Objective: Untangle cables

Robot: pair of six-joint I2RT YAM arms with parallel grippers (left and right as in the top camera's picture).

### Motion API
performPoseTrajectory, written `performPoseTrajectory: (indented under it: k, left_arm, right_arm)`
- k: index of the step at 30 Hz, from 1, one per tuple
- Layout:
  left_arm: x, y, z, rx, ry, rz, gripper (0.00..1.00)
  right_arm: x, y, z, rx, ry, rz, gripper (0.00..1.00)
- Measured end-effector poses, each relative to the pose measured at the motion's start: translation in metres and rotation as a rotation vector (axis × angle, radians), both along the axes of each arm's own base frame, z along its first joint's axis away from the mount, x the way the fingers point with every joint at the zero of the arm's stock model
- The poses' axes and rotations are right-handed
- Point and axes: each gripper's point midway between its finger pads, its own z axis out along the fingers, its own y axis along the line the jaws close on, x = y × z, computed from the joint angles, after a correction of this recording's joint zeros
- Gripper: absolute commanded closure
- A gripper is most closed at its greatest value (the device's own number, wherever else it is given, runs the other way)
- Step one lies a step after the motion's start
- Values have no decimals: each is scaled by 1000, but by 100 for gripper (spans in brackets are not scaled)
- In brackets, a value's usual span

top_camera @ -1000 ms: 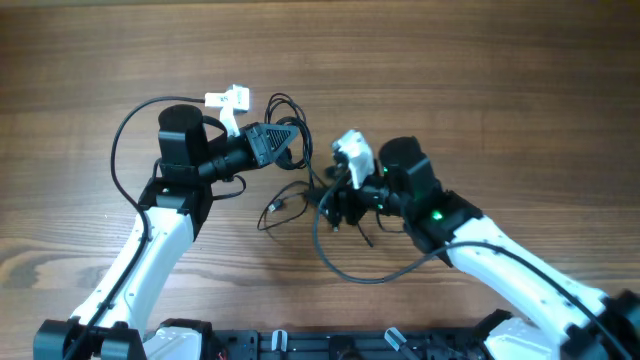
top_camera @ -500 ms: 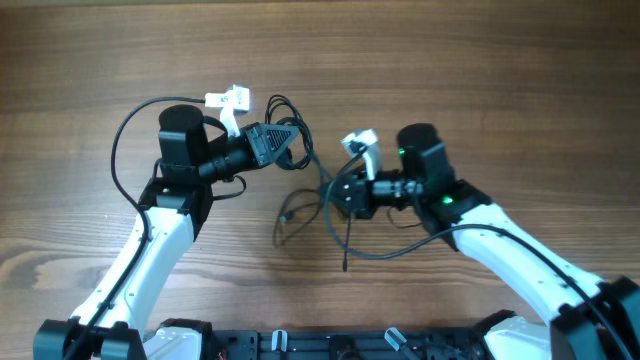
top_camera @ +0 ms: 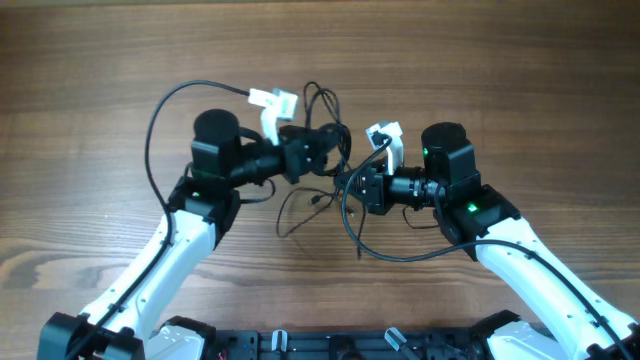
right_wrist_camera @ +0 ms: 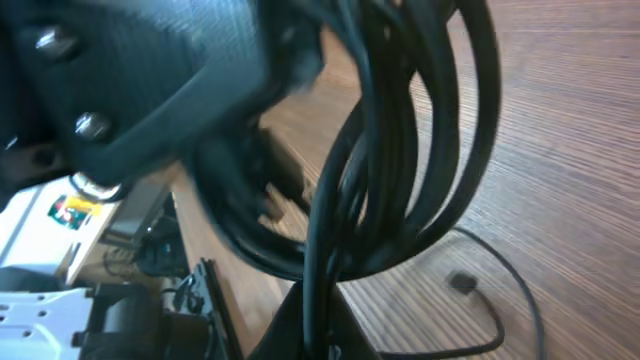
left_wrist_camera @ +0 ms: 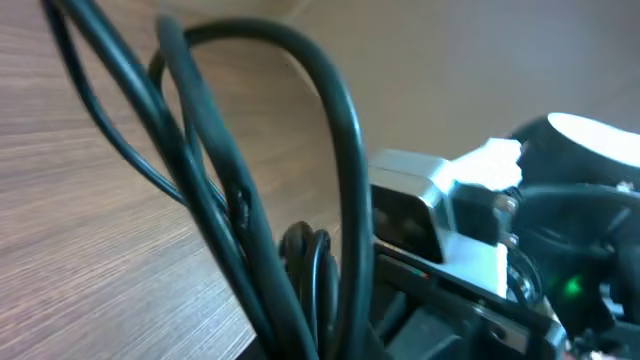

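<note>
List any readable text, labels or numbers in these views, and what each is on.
No text is legible in any view.
A small coloured sticker sits on a white part at the left of the right wrist view, but it is too blurred to read.
No print shows on the cables or the table.

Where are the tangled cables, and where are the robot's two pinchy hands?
cables (right_wrist_camera: 430, 150): right wrist view, on the bunched black strands.
left gripper (top_camera: 335, 152): overhead view, between its fingertips.
right gripper (top_camera: 352, 186): overhead view, between its fingertips.
</note>
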Motion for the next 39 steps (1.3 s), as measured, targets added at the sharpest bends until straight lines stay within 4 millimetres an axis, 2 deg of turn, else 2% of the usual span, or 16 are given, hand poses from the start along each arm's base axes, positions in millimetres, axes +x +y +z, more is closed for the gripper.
performPoseTrajectory:
  k: [5,6,7,10,13,15,18,20,22,24,29,34,39]
  left_arm:
    - [-12,-9,-6,42,-40,-62,96]
    - [-15,-9,-11,59,-26,-73,96]
    - [-18,-9,-17,78,-13,-80,96]
    - [-23,-8,-25,100,13,-98,96]
    - [-33,-11,-27,96,33,-142,96]
    - [-38,-13,-28,89,44,-167,96]
    - [-44,-12,-25,70,39,-208,96]
    - [-49,-10,-20,43,31,-252,96]
    - [-57,-9,-15,15,26,-304,96]
    - [-70,-13,-10,-14,27,-373,96]
    - [-89,-24,-7,-34,29,-463,96]
    - [-98,-29,-6,-37,29,-496,96]
    - [-102,-36,8,-69,-82,-540,96]
  right_arm:
    - [-1,-3,-6,-11,34,-15,96]
    - [0,-4,-6,-8,44,-21,94]
    - [0,-6,-7,-3,54,-26,88]
    - [2,-14,-4,23,73,-30,55]
    - [5,-25,12,85,55,-17,15]
    - [2,-31,19,113,34,18,5]
    - [7,-45,22,127,-2,20,3]
    - [21,-61,20,95,-74,-27,3]
    - [33,-67,21,56,-150,-68,3]
    - [41,-65,26,38,-227,-78,3]
    - [40,-55,29,27,-265,-67,5]
    - [45,-58,26,4,-267,-98,9]
    - [62,-64,-4,-71,-171,-201,13]
